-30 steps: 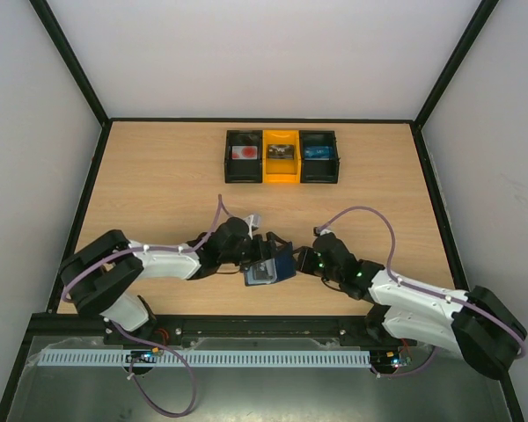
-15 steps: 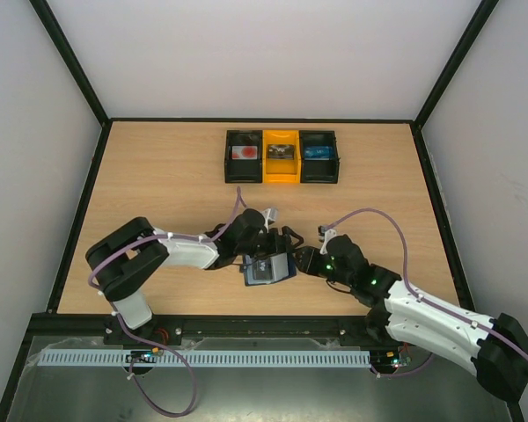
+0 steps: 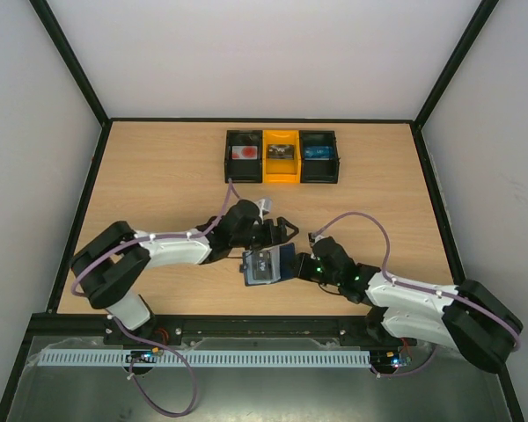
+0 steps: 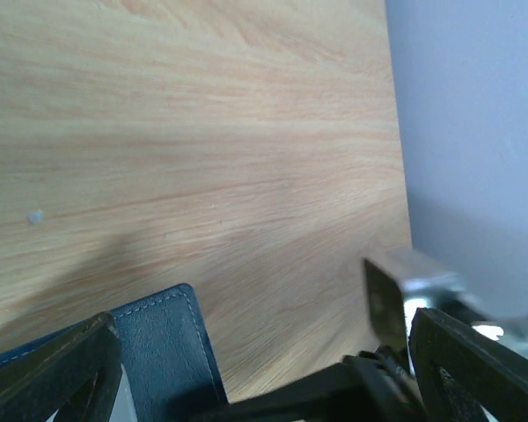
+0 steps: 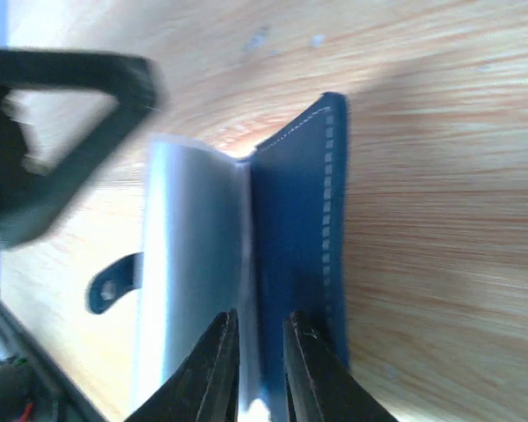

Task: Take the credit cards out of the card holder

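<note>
Two hands: right hand (image 5: 259, 352) clenched on right edge of open card holder (image 5: 290, 220), its long axis left-right; left hand (image 3: 280, 234) released.

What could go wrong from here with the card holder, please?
The right hand pinches only a narrow bit of the navy flap of the card holder, so the flap could slip free. The open left hand hovers close by; reaching in, it might shove the holder or bump the right hand.
</note>
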